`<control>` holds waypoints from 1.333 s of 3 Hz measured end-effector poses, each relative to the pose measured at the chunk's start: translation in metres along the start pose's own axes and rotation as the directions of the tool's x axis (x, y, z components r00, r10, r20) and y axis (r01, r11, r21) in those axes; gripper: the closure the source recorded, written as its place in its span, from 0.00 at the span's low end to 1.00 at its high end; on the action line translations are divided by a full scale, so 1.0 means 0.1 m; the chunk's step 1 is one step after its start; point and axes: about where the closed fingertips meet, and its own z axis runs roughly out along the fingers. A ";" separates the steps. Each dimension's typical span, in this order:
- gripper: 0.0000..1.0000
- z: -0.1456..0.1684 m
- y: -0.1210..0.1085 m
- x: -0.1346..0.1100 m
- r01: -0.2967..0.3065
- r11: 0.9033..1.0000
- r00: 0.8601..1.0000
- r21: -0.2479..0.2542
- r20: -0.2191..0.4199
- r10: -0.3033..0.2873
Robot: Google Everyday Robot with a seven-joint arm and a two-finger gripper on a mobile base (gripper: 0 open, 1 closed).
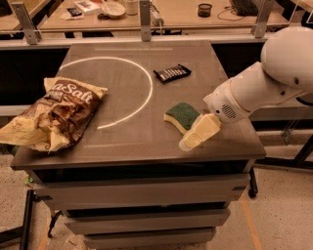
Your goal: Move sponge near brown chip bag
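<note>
The sponge (181, 114), pale yellow with a dark green top, lies flat on the right half of the grey table (127, 141). The brown chip bag (55, 114), wrinkled, with cream ends and white "Salt" lettering, lies at the table's left edge, far from the sponge. My gripper (195, 134), cream-coloured on a white arm (264, 85), reaches in from the right. It hangs low over the table at the sponge's near right corner and overlaps that corner in this view. I cannot tell whether it touches the sponge.
A small black striped packet (172, 73) lies behind the sponge. A white arc (144, 80) is painted on the tabletop. The table's front edge runs just below the gripper. Cluttered benches (146, 12) stand behind the table.
</note>
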 end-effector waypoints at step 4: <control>0.87 0.14 0.04 -0.24 0.069 0.996 0.993 -0.055 0.098 -0.063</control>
